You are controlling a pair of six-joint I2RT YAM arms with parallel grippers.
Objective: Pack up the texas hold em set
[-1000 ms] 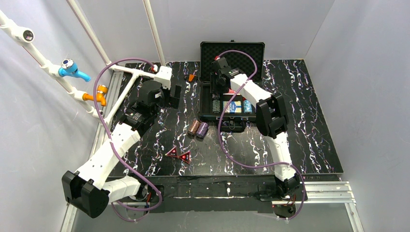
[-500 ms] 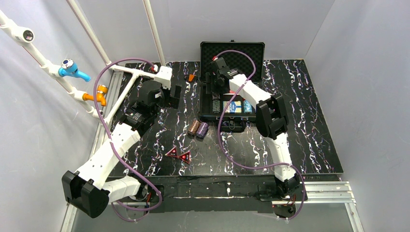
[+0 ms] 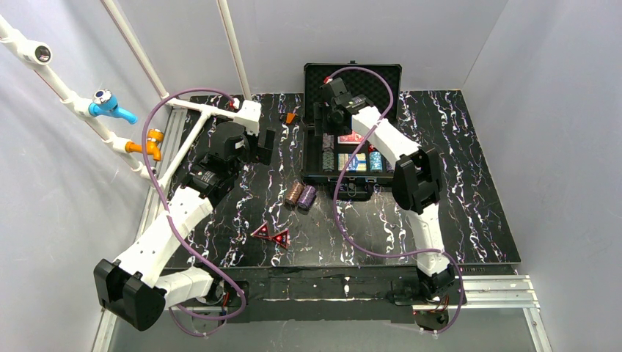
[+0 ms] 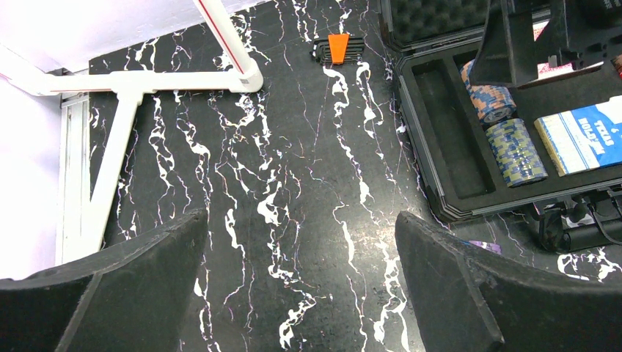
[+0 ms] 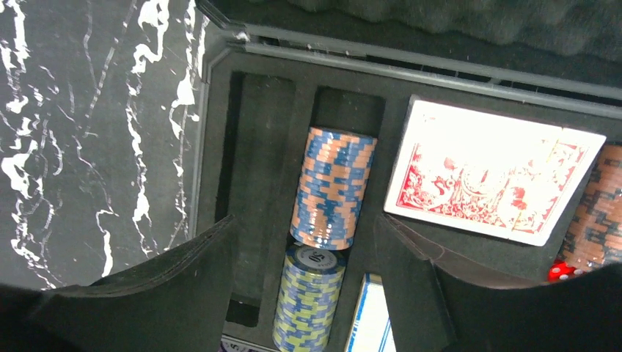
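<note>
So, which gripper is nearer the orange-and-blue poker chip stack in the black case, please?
Right. Right gripper hovers over the chip stack; left gripper is over the table.

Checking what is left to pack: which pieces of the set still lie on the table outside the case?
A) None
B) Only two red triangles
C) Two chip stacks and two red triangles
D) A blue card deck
C: two chip stacks lie just in front of the case, and two red triangles sit nearer the arms.
</note>
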